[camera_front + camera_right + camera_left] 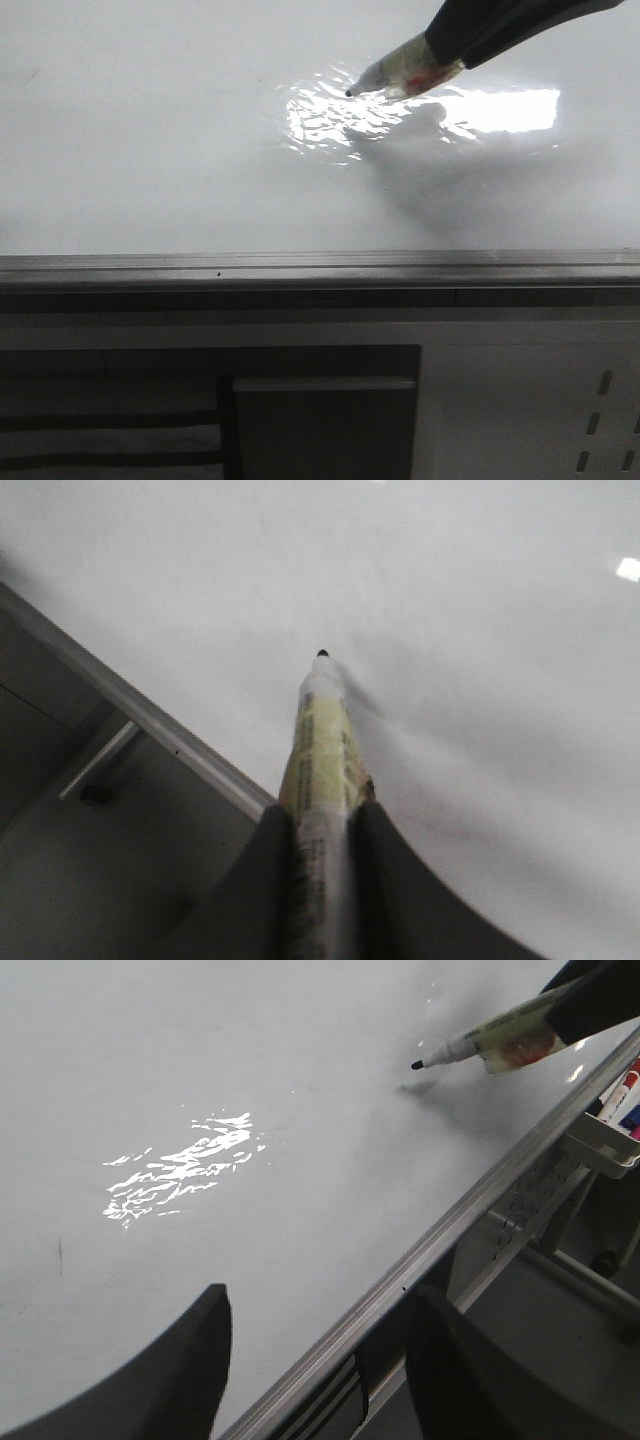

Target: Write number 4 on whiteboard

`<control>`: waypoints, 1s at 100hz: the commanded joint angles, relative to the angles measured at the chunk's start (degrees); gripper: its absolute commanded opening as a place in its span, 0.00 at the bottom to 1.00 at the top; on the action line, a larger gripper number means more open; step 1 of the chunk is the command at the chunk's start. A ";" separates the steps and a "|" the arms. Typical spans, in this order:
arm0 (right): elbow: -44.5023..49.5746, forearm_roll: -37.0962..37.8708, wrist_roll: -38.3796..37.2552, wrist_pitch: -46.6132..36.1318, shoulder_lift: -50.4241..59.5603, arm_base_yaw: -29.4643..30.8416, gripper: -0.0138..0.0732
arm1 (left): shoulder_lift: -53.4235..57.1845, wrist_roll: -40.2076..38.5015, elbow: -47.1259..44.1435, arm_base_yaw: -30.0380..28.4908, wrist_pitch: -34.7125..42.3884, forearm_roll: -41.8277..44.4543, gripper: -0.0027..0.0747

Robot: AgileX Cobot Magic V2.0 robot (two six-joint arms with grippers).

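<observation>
White marker, label unreadable, clamped in right gripper above whiteboard; left gripper spread, empty.

A grey perforated metal panel with dark slots sits near, below the board's edge. A white plastic tray holding red-capped and blue-capped markers hangs at the right.

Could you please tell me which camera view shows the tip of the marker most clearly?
The left wrist view: the marker appears side-on, its black tip dark against the whiteboard. The front view shows the tip against glare; the right wrist view looks along the barrel, foreshortening it.
</observation>
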State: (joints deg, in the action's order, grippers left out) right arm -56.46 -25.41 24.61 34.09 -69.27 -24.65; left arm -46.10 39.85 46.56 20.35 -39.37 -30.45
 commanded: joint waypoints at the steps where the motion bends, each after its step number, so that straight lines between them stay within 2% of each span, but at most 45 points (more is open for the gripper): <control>1: -2.22 -1.30 0.47 -5.23 -0.15 -0.08 0.10 | 0.47 -0.52 1.49 -0.09 3.73 -2.03 0.51; 30: -1.99 -0.96 0.47 -2.85 -6.38 -1.35 0.10 | 0.47 -0.52 1.49 -0.09 3.98 -2.03 0.51; 59: -1.21 1.49 0.47 5.79 2.06 7.94 0.10 | 0.47 -0.52 1.49 -0.09 4.12 -2.03 0.51; 71: -2.12 -1.31 2.49 6.13 4.55 5.56 0.10 | 0.47 -0.52 1.49 -0.09 4.12 -2.03 0.51; 85: -4.51 -1.88 3.77 2.16 4.48 1.09 0.10 | 0.47 -0.52 1.49 -0.09 4.58 -2.03 0.51; 100: -4.68 -1.39 3.77 0.56 1.08 1.33 0.10 | 0.47 -0.52 1.49 -0.09 5.22 -2.03 0.51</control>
State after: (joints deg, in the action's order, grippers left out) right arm -59.24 -26.03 27.58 38.74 -67.10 -23.58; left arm -46.10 39.85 46.46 20.35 -37.95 -30.45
